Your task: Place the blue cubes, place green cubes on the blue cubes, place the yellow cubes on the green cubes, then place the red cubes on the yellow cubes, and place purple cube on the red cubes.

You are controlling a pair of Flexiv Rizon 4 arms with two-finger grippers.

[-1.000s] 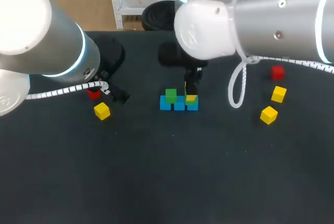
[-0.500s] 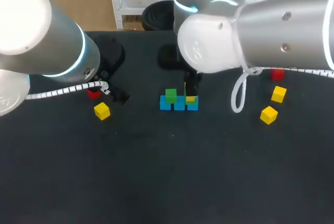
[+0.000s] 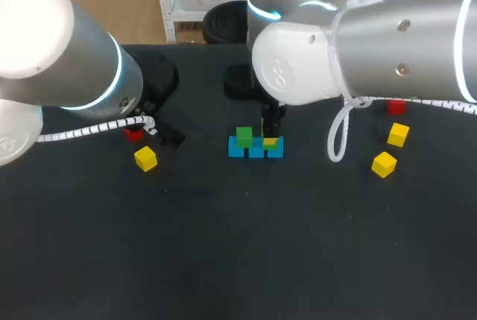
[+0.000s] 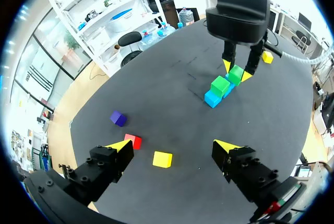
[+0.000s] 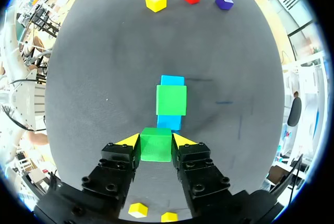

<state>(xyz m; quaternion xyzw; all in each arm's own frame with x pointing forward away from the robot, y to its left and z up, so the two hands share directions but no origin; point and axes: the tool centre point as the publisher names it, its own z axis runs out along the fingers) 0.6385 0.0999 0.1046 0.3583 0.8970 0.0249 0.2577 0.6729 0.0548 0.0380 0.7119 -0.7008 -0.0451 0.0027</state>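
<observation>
Over the dark table [image 3: 238, 260] the right arm [image 3: 373, 44] comes to the row of blue cubes [image 3: 256, 150], which carries one green cube [image 3: 244, 136]. The right gripper [image 5: 156, 140] is clamped on a second green cube [image 5: 156, 150] at the row's right end. The left gripper [image 4: 173, 145] hangs with fingers wide apart, a yellow cube [image 4: 162, 159] and a red cube [image 4: 133, 141] ahead of it. Only the wrist views show the purple cube [image 4: 118, 118], and only the head view shows the second red cube [image 3: 396, 107].
</observation>
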